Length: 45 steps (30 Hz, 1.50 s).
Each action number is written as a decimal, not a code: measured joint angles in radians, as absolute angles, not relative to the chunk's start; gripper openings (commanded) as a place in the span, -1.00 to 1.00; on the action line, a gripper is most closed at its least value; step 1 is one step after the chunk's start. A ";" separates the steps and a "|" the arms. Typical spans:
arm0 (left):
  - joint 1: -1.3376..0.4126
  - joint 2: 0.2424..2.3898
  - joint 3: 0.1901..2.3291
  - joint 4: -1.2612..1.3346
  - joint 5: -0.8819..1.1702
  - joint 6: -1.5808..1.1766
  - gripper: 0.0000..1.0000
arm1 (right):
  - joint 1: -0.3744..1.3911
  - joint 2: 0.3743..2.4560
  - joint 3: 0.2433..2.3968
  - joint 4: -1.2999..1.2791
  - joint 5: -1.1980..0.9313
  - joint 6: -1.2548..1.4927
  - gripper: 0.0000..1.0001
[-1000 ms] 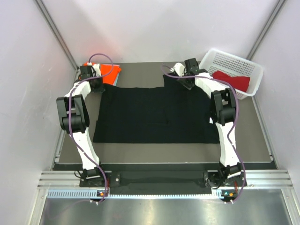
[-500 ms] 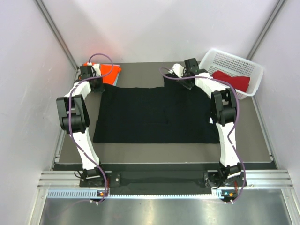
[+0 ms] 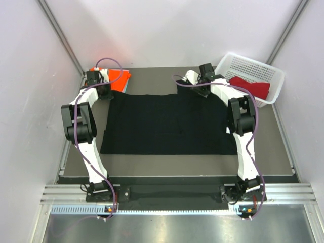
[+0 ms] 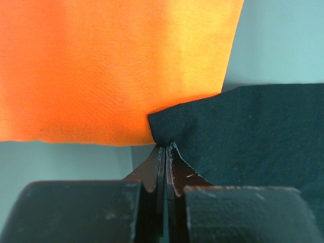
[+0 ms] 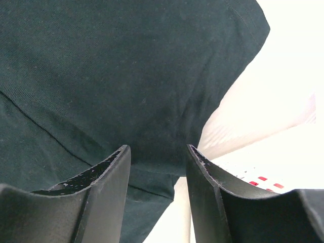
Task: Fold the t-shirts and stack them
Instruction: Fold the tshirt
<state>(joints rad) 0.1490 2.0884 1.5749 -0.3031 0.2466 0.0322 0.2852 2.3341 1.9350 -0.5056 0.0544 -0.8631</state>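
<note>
Top external shows the whole layout: black t-shirt (image 3: 167, 124) spread flat mid-surface (image 3: 167, 162) between the two arms, long axis running left-right. A small flap juts toward the far side at its far-right corner. Which end has the collar I can't tell. Orange t-shirt (image 3: 119, 78) sits folded at the far left. Dark red t-shirt (image 3: 250, 87) lies in the white mesh basket (image 3: 251, 64) at the far right.

Left tool (image 3: 105, 94) is at the black tee's far-left corner and right tool (image 3: 201, 92) is at the flap, but this view doesn't show the grips.

Left wrist settles it: fingers pressed together, pinching the black tee's corner, which laps onto the orange tee's near edge. Pale teal t-shirt (image 4: 278, 40) shows beside and under the orange one — barely a sliver from above.

Right wrist: fingers (image 5: 109, 172) stand well apart, nothing held, with black cloth just below them and the white basket at the right edge.
</note>
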 measured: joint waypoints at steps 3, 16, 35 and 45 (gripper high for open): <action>0.149 2.088 1.575 -0.303 0.248 0.028 -1.00 | 0.285 2.338 1.935 -0.507 0.056 -0.870 -0.10; 0.149 2.088 1.575 -0.303 0.265 0.021 -1.00 | 0.327 2.350 1.922 -0.453 0.083 -0.924 -0.16; 0.149 2.107 1.581 -0.300 0.266 0.020 -1.00 | 0.332 2.356 1.922 -0.443 0.106 -0.934 -0.21; 0.149 2.108 1.581 -0.299 0.272 0.020 -1.00 | 0.332 2.336 1.890 -0.381 0.103 -0.929 -0.15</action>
<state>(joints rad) 0.1486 2.1078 1.5806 -0.2993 0.2722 0.0200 0.3321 2.3363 1.8896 -0.3805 0.1028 -0.9287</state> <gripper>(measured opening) 0.012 0.407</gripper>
